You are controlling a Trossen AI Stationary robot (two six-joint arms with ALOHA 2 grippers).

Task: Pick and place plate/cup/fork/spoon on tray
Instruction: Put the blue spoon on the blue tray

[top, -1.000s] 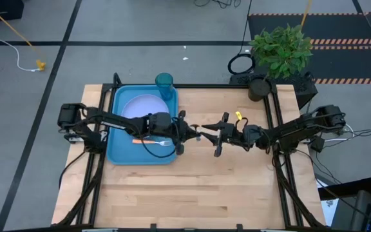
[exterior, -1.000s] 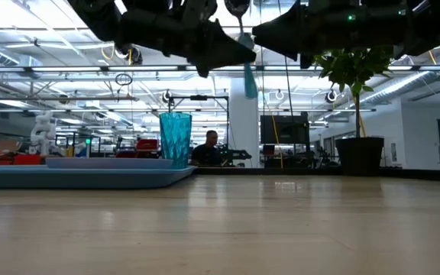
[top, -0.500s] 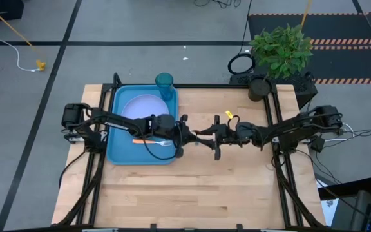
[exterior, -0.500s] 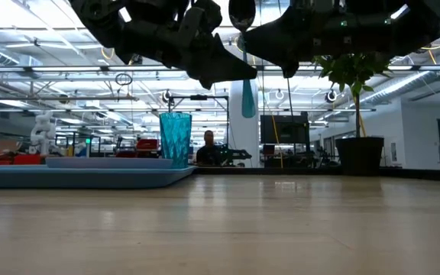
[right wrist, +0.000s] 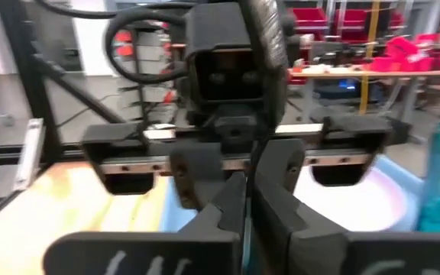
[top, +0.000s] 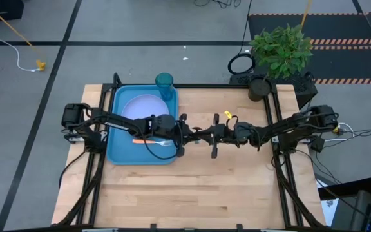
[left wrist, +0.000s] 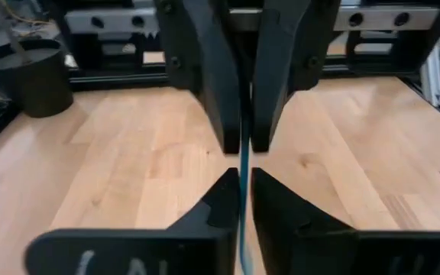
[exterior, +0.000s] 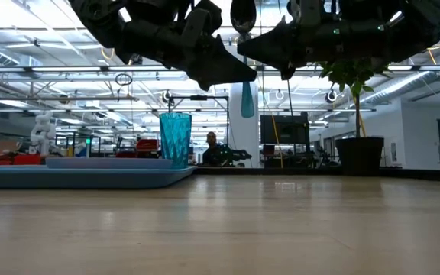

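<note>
The spoon hangs upright above the middle of the table, its dark bowl up and its light-blue handle down. My left gripper and my right gripper meet tip to tip there, both shut on it. The blue tray lies at the table's left. It carries the pale plate, the orange-handled fork on the plate's near edge, and the teal cup standing in its far right corner. My left gripper pinches the spoon's thin blue handle between its two fingers, coming level from the table's left, across the handle. The spoon is clear of the table, upright. My right gripper pinches the same handle between its two fingers, level from the table's right and across it. Its fingertips stand just beyond the left gripper's. The handle's free end hangs below both grippers.
A dark pot with a green plant stands at the table's far right corner. Bare wood spreads over the table's near half and to the right of the tray. In the low view a person shows far behind the table.
My right gripper has moved toward the table's left, up to my left gripper, and has shut on the spoon. My left gripper has moved down a little with the spoon upright in it.
</note>
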